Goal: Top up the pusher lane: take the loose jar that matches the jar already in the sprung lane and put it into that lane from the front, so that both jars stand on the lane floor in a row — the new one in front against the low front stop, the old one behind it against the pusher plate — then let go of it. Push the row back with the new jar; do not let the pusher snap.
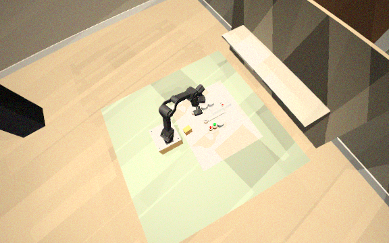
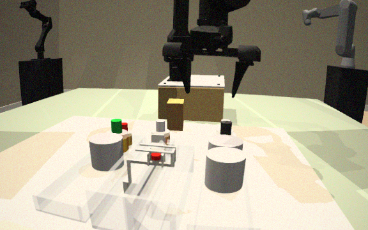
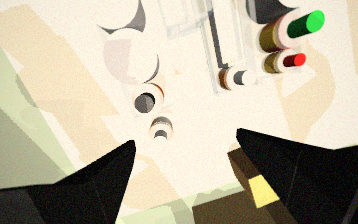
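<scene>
Because it must straddle a jar, I'd guess, the claw hangs wide and empty; the loose pale-capped jar, probably the lane jar's match, stands beside the black-capped one.

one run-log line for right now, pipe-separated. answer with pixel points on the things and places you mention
gripper [image 2: 210, 95] [image 3: 187, 138]: open, nothing held | yellow-topped block [image 2: 175, 115] [image 3: 263, 191] [image 1: 188, 130]: upright | white-capped jar [image 2: 160, 131] [image 3: 235, 78]: not gripped

Two cylinders stand beside the middle lane.
</scene>
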Robot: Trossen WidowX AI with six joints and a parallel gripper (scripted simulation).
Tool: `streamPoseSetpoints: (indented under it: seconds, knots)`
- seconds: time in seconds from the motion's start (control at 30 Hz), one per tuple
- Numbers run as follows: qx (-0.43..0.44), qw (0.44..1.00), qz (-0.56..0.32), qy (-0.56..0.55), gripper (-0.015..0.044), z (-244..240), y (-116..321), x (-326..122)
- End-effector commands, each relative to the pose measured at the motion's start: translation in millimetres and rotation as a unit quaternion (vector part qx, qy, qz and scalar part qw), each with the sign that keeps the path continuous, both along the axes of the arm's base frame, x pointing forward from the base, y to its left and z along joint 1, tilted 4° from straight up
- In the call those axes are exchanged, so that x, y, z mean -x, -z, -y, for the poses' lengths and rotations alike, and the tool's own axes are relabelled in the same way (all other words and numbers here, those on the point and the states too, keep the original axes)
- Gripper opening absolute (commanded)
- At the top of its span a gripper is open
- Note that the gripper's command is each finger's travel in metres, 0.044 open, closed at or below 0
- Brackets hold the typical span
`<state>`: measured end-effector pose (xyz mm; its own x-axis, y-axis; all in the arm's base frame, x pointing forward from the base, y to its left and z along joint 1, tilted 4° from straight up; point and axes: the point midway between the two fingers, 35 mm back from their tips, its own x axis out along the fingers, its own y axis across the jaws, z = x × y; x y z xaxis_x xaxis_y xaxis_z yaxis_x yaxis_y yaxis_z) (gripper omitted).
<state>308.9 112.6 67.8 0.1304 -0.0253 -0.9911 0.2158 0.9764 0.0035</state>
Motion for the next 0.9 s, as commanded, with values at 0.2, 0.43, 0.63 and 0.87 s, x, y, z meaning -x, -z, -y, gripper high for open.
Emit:
streamPoseSetpoints:
  seconds: [0.2,0.43,0.63,0.87]
  knots:
    - [0.002,0.995,-0.023,-0.102,0.044,-35.9,12.8,20.4]
    - [0.003,0.995,-0.023,-0.102,0.044,-32.7,41.4,17.8]
    - [0.003,0.995,-0.023,-0.102,0.044,-33.5,47.2,17.1]
    - [0.003,0.995,-0.023,-0.102,0.044,-33.6,62.3,15.7]
